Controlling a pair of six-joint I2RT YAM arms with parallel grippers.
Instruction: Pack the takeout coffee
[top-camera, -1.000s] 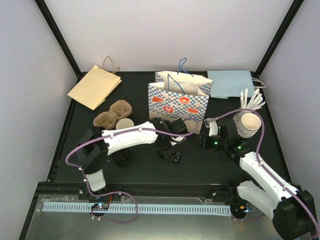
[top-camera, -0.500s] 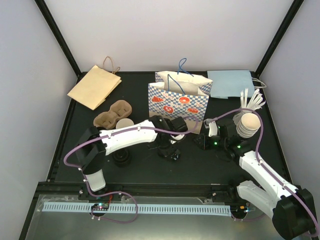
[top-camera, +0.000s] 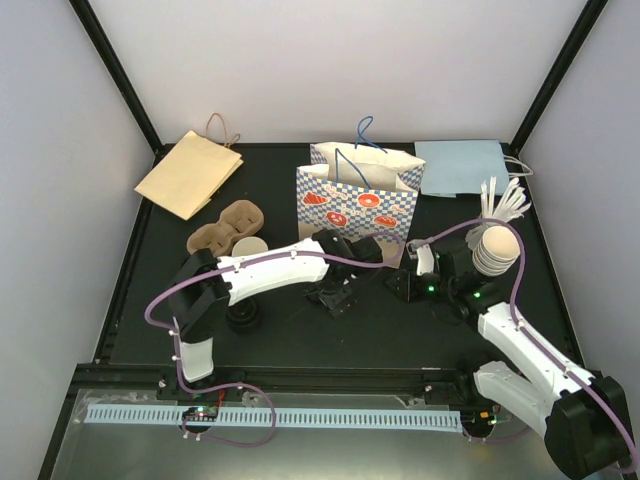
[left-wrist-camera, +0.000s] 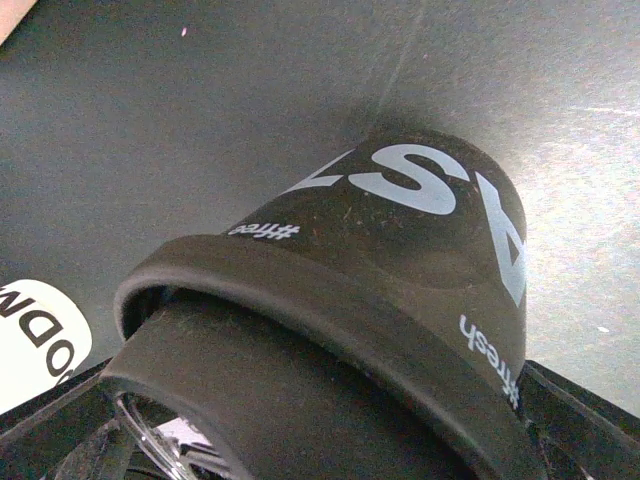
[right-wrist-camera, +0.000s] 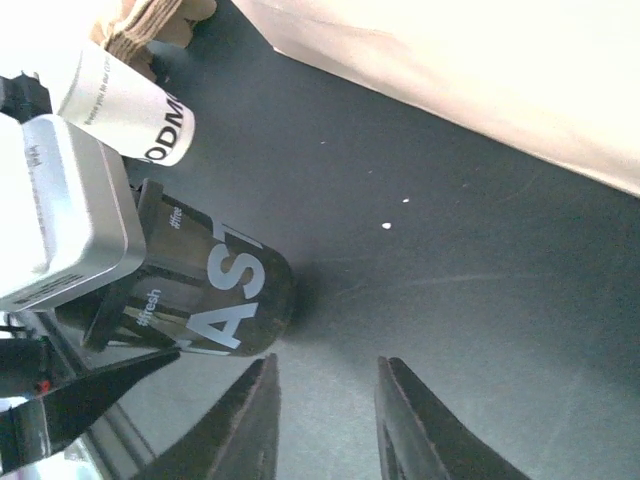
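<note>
A black cup (right-wrist-camera: 215, 290) is between the wide-open jaws of the left gripper (top-camera: 336, 297) near the checked bag (top-camera: 355, 200). Nothing is held in the right gripper (right-wrist-camera: 325, 425), jaws slightly parted. Next, lifting into the bag is likely needed.

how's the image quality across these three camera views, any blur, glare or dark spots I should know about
Top external view: evenly lit and sharp, but the dark table swallows the black cup. Left wrist view: the cup fills the frame, its near rim soft, with glare on the table at right. Right wrist view: the paper bag is washed out.
</note>
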